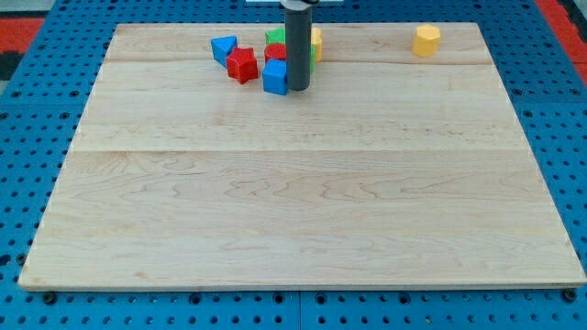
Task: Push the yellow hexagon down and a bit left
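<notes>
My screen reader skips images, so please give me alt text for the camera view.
A dark rod's tip rests beside a blue cube in a cluster with a red star, blue triangle, green and yellow blocks; the yellow hexagon sits alone toward the wooden board's top right.

Robotics lab bench.
Pale wooden board laid on blue perforated mounting plate, dark rod overhead, small coloured test blocks clustered near top edge.
</notes>
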